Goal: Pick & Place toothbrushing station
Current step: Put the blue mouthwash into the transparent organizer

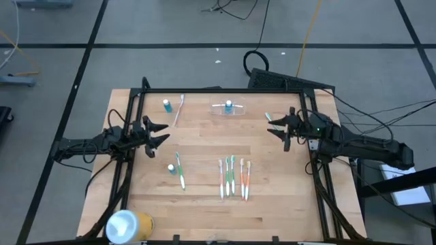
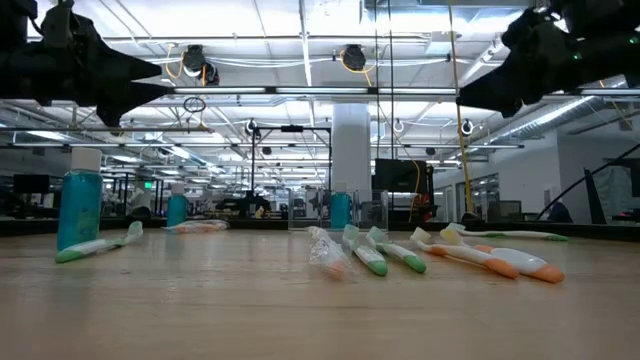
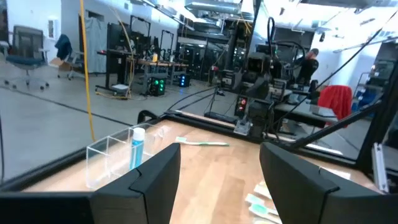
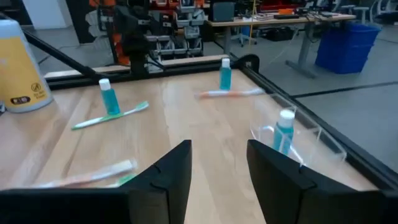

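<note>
Row of toothbrushes [image 1: 234, 178] lies nearest on the desk [image 1: 204, 211]; the clear holder [image 1: 229, 111] sits at the far edge, mid-width, a blue bottle [image 1: 229, 105] standing in it, nothing touching it. Left pincer [image 1: 158, 133] and right pincer [image 1: 279, 126] both hover partly open and empty above the desk's side edges, arms stretched inward, well apart from the holder. Right one looks closer: I'd drop it straight over the holder's thin wall, clear of the bottle, and squeeze gently, since that plastic looks slippery.
</note>
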### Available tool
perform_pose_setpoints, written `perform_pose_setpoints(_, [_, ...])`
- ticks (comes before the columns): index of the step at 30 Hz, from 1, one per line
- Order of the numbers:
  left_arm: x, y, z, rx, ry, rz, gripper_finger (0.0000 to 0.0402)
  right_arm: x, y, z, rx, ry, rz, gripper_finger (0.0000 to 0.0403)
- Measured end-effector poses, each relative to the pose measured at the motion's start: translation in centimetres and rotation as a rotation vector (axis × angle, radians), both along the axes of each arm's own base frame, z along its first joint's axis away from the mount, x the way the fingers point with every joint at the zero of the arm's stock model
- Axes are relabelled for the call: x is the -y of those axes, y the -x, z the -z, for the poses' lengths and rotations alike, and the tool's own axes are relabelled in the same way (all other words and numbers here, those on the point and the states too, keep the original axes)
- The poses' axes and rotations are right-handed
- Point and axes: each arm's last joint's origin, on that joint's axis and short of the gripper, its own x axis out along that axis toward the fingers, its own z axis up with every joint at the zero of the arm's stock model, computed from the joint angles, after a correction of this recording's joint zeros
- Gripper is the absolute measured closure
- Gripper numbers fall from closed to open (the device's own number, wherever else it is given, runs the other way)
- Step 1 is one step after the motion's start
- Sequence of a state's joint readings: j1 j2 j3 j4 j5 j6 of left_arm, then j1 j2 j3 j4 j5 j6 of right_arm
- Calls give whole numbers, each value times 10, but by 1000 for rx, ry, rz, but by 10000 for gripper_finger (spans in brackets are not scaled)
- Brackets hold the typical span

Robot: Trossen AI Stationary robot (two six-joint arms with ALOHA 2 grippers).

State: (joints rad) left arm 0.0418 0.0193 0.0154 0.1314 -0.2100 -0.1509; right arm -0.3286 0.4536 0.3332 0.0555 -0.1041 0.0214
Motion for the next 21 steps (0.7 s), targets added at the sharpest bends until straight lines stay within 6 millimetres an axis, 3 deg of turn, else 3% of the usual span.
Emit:
perform_pose_setpoints(7, [-1,0,0,17,61,-23,174,-2,9,13,61,-27,31,257])
perform_pose_setpoints(11, [-7,1,0,39,259,-208,174,-2,10,25,42,-68,36,257])
perform_pose_setpoints(17, [-14,-4,-31,-146,339,-338,174,-1,10,24,60,-28,79,257])
perform_pose_setpoints(21, [-28,-18,-58,-395,380,-492,174,0,10,23,74,-13,86,257])
